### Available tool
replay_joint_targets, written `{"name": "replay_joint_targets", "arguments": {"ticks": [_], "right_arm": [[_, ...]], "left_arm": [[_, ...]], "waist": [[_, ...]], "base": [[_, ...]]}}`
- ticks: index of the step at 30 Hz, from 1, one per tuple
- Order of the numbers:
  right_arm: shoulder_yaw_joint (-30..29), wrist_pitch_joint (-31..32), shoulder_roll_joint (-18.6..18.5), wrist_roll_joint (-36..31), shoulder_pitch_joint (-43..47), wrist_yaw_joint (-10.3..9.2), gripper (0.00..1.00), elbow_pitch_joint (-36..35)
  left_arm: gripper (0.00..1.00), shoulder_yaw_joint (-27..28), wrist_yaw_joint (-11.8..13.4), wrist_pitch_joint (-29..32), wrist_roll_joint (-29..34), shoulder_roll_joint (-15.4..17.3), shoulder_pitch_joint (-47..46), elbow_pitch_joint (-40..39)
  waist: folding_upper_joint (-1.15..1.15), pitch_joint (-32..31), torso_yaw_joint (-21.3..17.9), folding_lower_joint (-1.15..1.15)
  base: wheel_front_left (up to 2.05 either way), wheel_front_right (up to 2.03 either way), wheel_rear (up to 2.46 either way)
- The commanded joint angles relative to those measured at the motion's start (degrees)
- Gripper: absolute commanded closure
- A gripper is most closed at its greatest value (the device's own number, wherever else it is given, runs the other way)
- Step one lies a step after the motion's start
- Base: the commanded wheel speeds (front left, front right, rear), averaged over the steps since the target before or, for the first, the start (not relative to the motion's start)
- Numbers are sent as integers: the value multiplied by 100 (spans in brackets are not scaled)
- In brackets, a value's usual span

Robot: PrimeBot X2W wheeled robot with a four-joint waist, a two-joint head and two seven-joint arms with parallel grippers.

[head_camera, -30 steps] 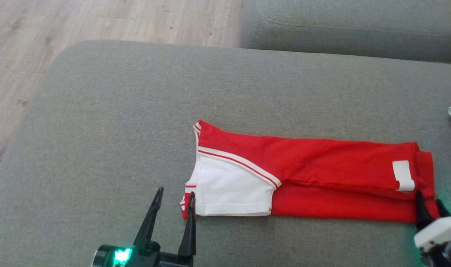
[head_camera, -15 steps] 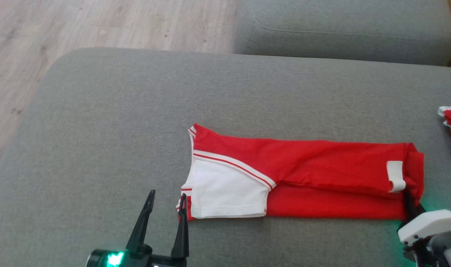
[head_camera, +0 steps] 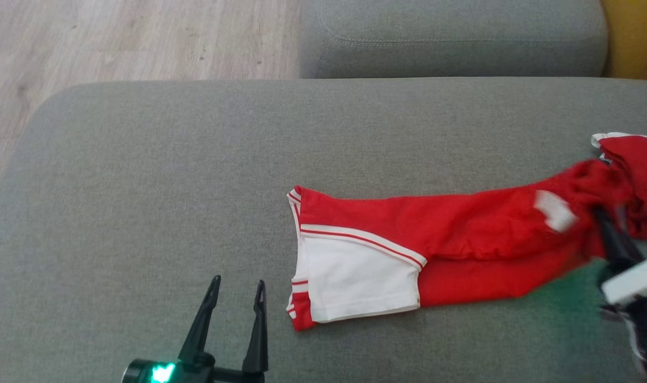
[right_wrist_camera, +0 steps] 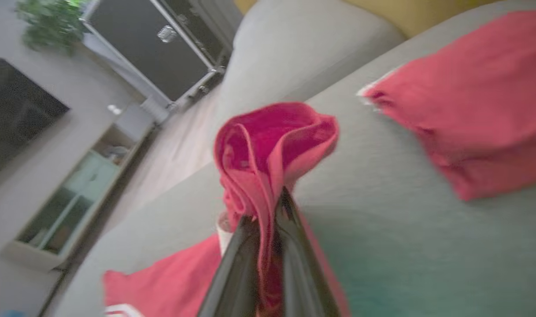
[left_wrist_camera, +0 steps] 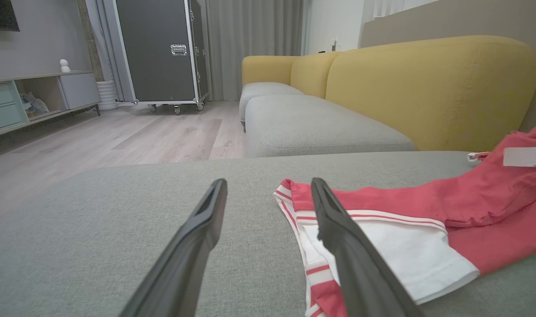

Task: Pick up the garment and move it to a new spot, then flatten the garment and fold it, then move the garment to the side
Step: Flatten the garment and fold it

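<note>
Right gripper [right_wrist_camera: 272, 211]: jaws clamped together on a bunched end of the red garment [head_camera: 435, 239]. That end is raised off the grey sofa cushion [head_camera: 169, 186]; the white-panelled end lies flat near the cushion's front edge. Left gripper [head_camera: 237, 287]: jaws wide apart, holding nothing, just beside the striped hem.

Risks, our judgement: we hold one end only, so a pull drags the lengthwise-folded layers and may open them. The pinch takes a crumpled wad, so an inner layer may slip out. The raised end is close to a second red cloth [head_camera: 639, 159] at the right and may catch or cover it. The right-side pictures are blurred; we cannot tell the grip's depth.
</note>
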Motion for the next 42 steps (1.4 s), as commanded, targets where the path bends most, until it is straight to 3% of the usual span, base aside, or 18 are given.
{"name": "replay_joint_targets", "arguments": {"ticks": [1, 5, 10, 16, 21, 22, 23, 29, 36, 42], "right_arm": [[140, 52, -87, 102, -65, 37, 100, -453], [566, 297, 196, 280, -34, 37, 100, -1440], [1296, 569, 893, 211, -294, 37, 100, -1849], [2204, 736, 1707, -300, -660, 37, 100, -1314], [2603, 622, 1994, -780, -887, 37, 100, -605], [2684, 596, 2044, -844, -927, 37, 79, -450], [2733, 547, 2085, -879, -958, 37, 0, -325], [2654, -250, 2038, -1042, -1074, 37, 0, -307], [1956, -1533, 1238, -1307, -533, 37, 0, -475], [1195, -1933, 643, -2411, 215, 37, 0, -373]], "left_arm": [[0, 210, -37, -30, 72, -81, -82, -150], [0, 246, -136, -30, 114, -128, -78, -88], [0, 271, -236, -30, 160, -181, -88, -31], [0, 278, -329, -30, 189, -238, -84, 48], [0, 270, -374, -30, 201, -273, -106, 73], [0, 273, -379, -30, 203, -280, -112, 78], [0, 279, -381, -30, 204, -286, -115, 81], [0, 390, -339, -30, 204, -312, -59, 86], [0, 616, -329, -30, 42, -331, 104, 113], [0, 824, -282, -30, -120, -347, 204, 124]], "waist": [[0, -16, -3, 0], [0, -66, 39, 0], [0, -116, 177, 0], [0, -183, 409, 0], [0, -173, 558, 0], [0, -170, 594, 0], [0, -168, 622, 0], [0, -199, 624, 0], [0, -491, 285, 0], [0, -770, -8, 0]], "base": [[0, 0, 0], [0, 0, 0], [0, 0, 0], [0, 0, 0], [0, 0, 0], [0, 0, 0], [0, 0, 0], [0, 0, 0], [0, 0, 0], [0, 0, 0]]}}
